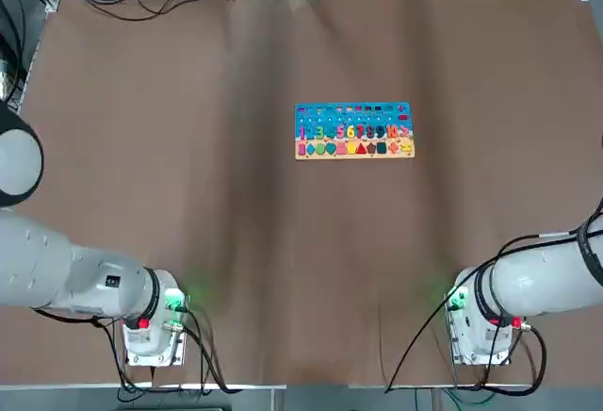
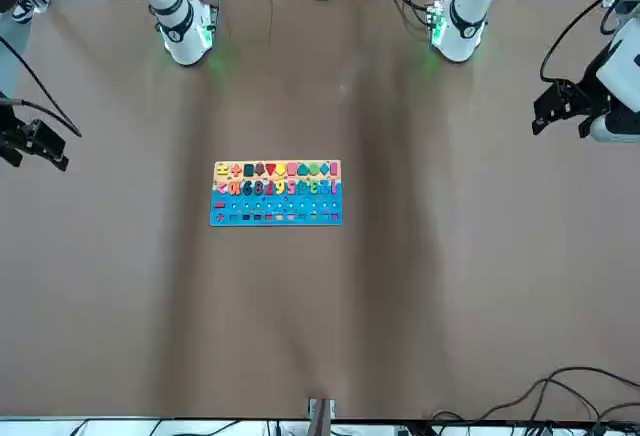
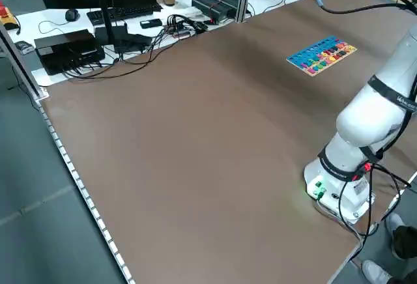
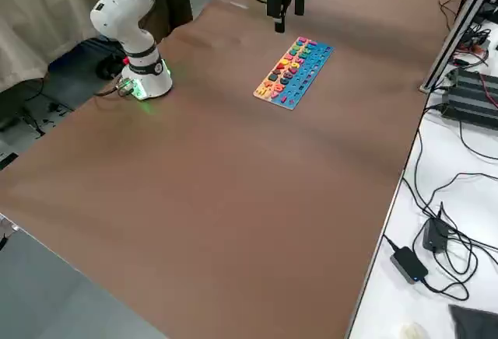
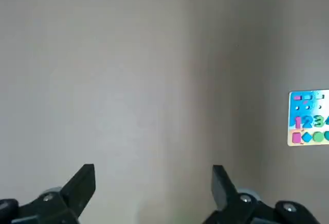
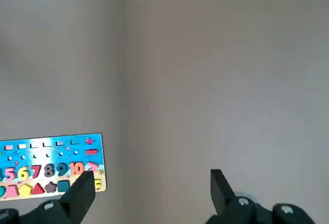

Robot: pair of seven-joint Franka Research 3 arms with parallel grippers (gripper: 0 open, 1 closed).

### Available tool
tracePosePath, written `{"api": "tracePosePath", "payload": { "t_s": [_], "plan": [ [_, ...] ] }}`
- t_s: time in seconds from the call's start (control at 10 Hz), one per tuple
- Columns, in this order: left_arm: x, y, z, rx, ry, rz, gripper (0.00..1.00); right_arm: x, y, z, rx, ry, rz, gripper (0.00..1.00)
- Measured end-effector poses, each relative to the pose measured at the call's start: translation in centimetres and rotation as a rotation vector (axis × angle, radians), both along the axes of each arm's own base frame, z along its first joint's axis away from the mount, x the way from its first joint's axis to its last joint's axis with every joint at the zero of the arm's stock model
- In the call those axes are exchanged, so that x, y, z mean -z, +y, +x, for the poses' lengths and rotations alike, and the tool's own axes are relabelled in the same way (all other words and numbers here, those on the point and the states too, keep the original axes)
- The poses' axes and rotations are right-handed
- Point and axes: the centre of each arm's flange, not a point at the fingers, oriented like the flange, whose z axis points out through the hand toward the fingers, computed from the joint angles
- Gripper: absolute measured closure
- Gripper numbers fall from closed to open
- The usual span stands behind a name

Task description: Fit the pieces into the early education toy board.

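The early education toy board lies flat mid-table, well ahead of both our grippers, its rows apparently filled (no loose pieces visible to us). Our left gripper and right gripper hang spread and empty, well apart at the table's sides. Reaching in blindly could nudge the board askew.

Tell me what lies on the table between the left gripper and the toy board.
Nothing: in the front view only bare brown table lies between the left gripper, open at the table's edge, and the toy board. The left wrist view shows the same.
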Motion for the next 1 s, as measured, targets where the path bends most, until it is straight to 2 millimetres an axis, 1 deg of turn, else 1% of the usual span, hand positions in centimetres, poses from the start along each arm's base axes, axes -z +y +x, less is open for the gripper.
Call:
{"api": "tracePosePath", "payload": {
  "t_s": [0.4, 0.6, 1.0],
  "plan": [
    [0.6, -2.2, 0.1, -0.011, 0.022, 0.0, 0.02, -0.2, 0.1, 0.2, -0.004, -0.02, 0.001, 0.01],
    [0.7, -2.3, 0.1, 0.001, 0.024, 0.0, 0.02, -0.3, 0.4, 0.2, -0.008, -0.023, 0.002, 0.01],
    [1.1, -1.5, 0.1, 0.001, 0.032, 0.002, 0.02, -0.3, 0.4, 0.2, -0.009, -0.022, 0.002, 0.01]
  ]
}}
